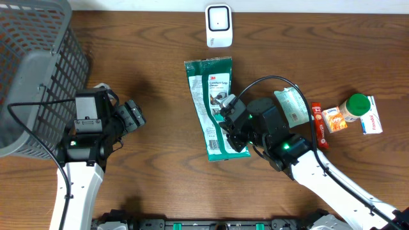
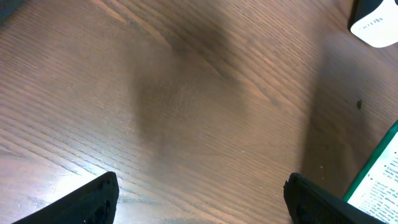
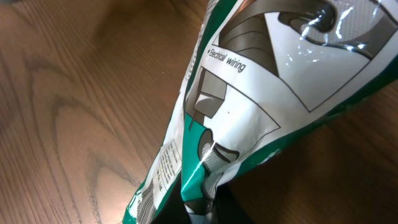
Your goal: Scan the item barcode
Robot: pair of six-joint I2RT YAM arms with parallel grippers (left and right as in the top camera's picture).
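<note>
Overhead: bright, even light from above; the brown wood-grain surface (image 1: 160, 160) is sharp, with soft dark shadows beside the arms.
Left wrist: sharp and clear; a pale sheen lies on the wood at lower left, and two broad shadows cross the grain.
Right wrist: white glare streaks sit on the glossy green-and-white plastic packet (image 3: 249, 93) at upper right; the wood behind it is out of focus.

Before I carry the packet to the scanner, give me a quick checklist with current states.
1. Right gripper shut on packet: ok.
2. Left gripper open, clear of packet: ok.
3. Nothing lying between packet and scanner: ok.
4. Barcode side known: cannot tell.
5. Packet flat at the grip: not ok, it buckles there in the right wrist view.
</note>
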